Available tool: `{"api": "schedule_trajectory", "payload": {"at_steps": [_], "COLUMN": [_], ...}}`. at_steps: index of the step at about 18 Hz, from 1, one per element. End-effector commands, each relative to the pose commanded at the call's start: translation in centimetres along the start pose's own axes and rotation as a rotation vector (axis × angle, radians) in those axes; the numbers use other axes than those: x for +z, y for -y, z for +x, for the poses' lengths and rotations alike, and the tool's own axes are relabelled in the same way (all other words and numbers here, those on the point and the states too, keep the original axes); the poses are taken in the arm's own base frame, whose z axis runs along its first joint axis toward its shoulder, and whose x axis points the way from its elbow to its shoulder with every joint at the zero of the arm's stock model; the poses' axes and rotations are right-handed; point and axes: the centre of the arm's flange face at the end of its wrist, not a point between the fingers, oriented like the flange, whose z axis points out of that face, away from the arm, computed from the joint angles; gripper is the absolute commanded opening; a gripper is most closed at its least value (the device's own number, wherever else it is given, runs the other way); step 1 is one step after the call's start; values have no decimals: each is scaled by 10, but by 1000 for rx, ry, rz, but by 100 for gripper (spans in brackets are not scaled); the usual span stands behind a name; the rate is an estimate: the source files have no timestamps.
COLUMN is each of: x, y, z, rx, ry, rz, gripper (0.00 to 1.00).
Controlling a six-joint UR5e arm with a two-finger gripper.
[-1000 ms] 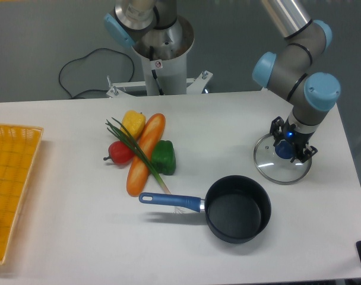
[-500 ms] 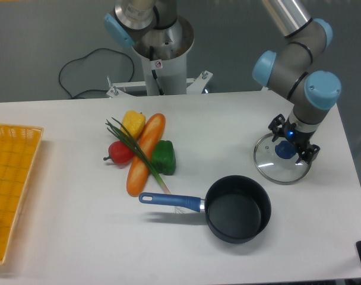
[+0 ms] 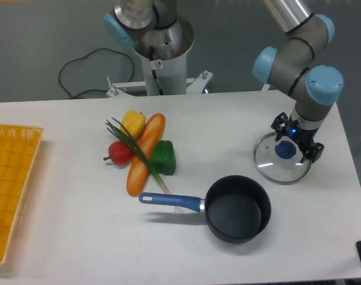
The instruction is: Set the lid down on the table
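The lid [image 3: 274, 167], clear glass with a metal rim, lies flat on the white table [image 3: 228, 119] at the right side. Its blue knob [image 3: 285, 149] shows in full. My gripper [image 3: 297, 141] hovers just above and slightly right of the knob. It is open, its black fingers spread to either side and holding nothing.
A black saucepan [image 3: 238, 209] with a blue handle stands in front of the lid, a small gap between them. Toy vegetables and a bread loaf [image 3: 145, 154] lie at mid-table. A yellow woven basket [image 3: 11, 184] sits at the left edge. The table's right edge is close to the lid.
The fingers have spread away from the lid's knob, and the gripper has lifted slightly up and to the right. The lid has stayed on the table.
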Motion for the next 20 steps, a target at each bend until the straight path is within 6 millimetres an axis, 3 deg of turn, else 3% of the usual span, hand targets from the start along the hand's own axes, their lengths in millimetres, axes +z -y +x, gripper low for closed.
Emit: {"api": "schedule_trajectory", "payload": {"at_steps": [5,12,20], "x": [-20,-73,-97], "y": [6,39,46], "z": [0,2,4], "rx": [8,-20,-30], "ry": [7,-35,-65], "rz": [-2,5,7], "gripper": [100,100,100]}}
